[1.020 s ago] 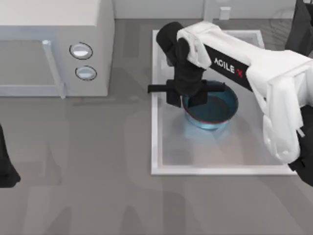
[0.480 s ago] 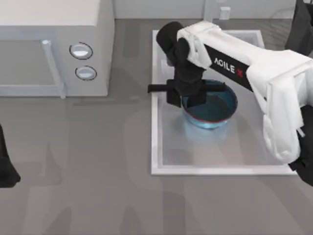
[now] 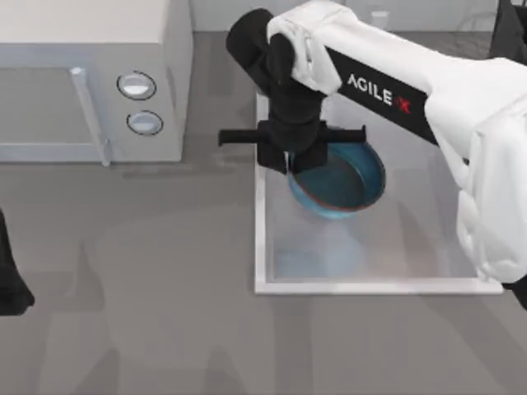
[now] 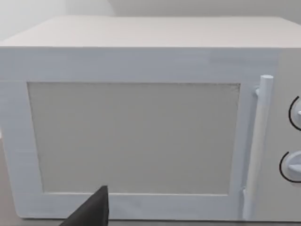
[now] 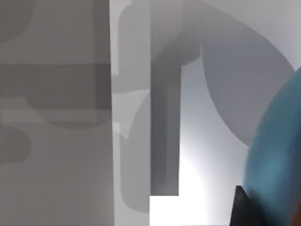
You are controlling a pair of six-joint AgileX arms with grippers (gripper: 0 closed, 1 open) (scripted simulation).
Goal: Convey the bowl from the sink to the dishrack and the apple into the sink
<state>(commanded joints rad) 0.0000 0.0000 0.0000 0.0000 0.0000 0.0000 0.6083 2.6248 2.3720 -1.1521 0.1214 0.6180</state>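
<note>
The blue bowl [image 3: 342, 183] with its reddish rim hangs above the left half of the white sink [image 3: 260, 247], casting a faint shadow on the sink floor. My right gripper [image 3: 301, 158] is shut on the bowl's left rim, reaching in from the right. The right wrist view has the bowl's blue wall [image 5: 277, 155] close up beside the sink's white rim [image 5: 164, 207]. The apple is out of view. A dark shape [image 3: 512, 29] at the top right corner could be the dishrack; I cannot tell. My left arm [image 3: 8, 280] rests at the table's left edge.
A white microwave [image 3: 82, 74] with two round knobs [image 3: 137, 85] stands at the back left, its door and handle [image 4: 256, 141] facing the left wrist camera. The faucet post [image 3: 378, 20] rises behind the sink. Grey counter runs along the front and left.
My right gripper has risen with the bowl and carried it left and toward the back of the sink. The left arm has stayed still.
</note>
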